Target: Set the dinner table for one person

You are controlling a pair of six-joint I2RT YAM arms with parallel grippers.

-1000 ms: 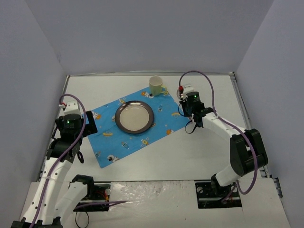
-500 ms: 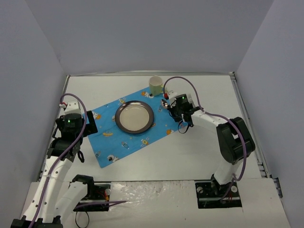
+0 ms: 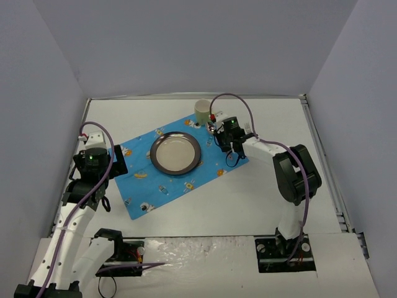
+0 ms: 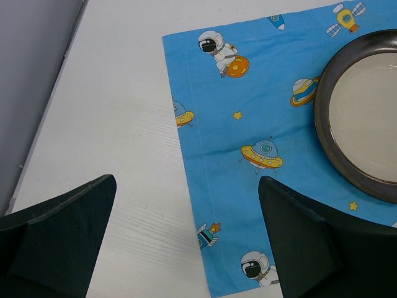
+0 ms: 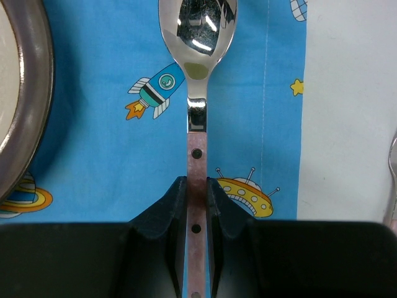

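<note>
The dinner table (image 3: 248, 192) carries a blue placemat (image 3: 146, 183)

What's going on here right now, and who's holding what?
On the dinner table, the right gripper is shut on a spoon by its pink handle, holding it over the blue placemat just right of the plate. The left gripper hangs open and empty over the placemat's left edge. A cup stands by the far corner. The spoon isn't released yet.
</note>
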